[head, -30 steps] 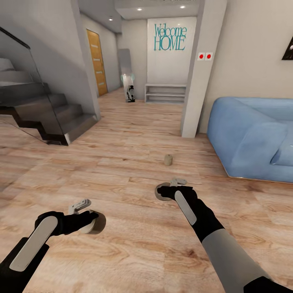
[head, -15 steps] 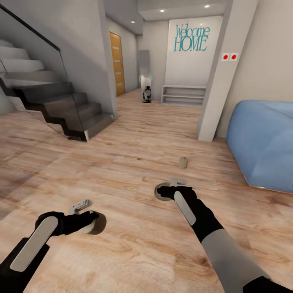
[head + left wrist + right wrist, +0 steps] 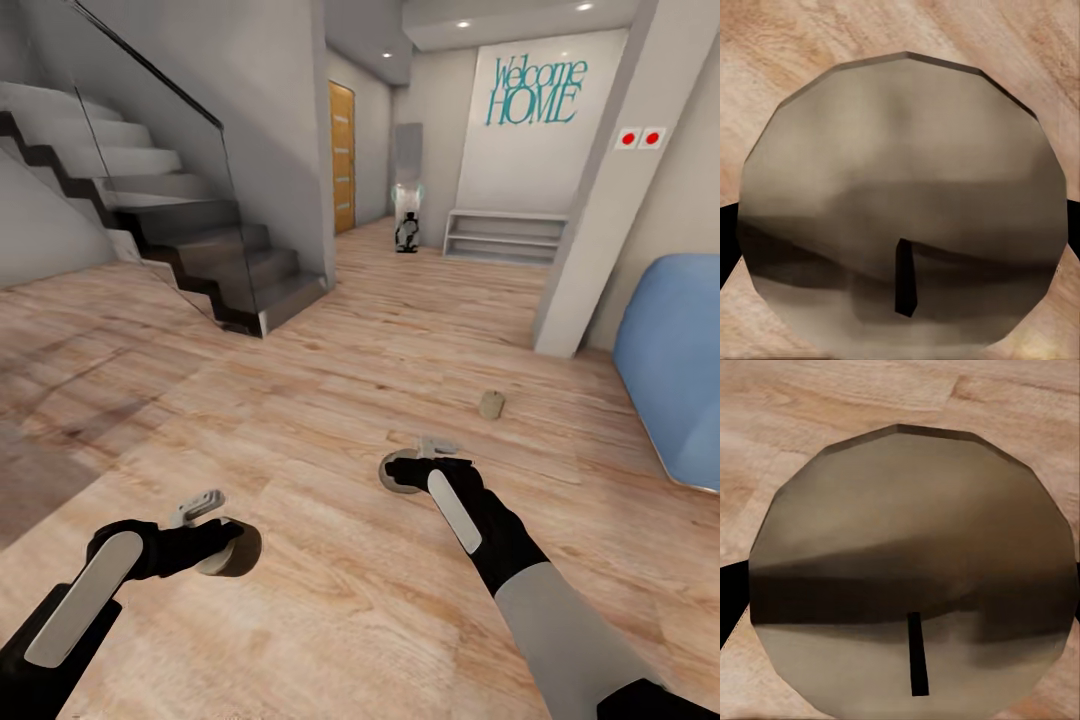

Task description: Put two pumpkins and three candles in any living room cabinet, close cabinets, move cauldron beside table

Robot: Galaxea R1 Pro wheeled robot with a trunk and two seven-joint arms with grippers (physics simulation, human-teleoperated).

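**Candles in hand and on the floor: entry for the hallway side of the living room**

Item 1. We hold a candle (image 3: 904, 202) in the left gripper (image 3: 215, 540). In the left wrist view its round brown-grey end face, with a short dark wick, sits close to the camera; in the head view it appears as a stubby cylinder at the arm's tip. The jaws are closed on it.

Item 2. We hold a second candle (image 3: 915, 570) in the right gripper (image 3: 410, 468), likewise shown end-on in the right wrist view with its wick. Those jaws are also closed around their load.

Item 3. A third candle (image 3: 491, 405) stands upright on the wooden floor (image 3: 300, 400), ahead of the right gripper and a little to its right, apart from both arms.

Surroundings. A blue sofa (image 3: 680, 380) lies at the right edge of the head view, near the loose candle. A white pillar (image 3: 600, 220) with two red dots stands behind it. Farther back we note a wall with "Welcome HOME" lettering (image 3: 535, 90), a low white shelf (image 3: 505, 235) beneath it, and an orange door (image 3: 342, 160). A staircase (image 3: 170, 230) with a glass railing rises at the left.
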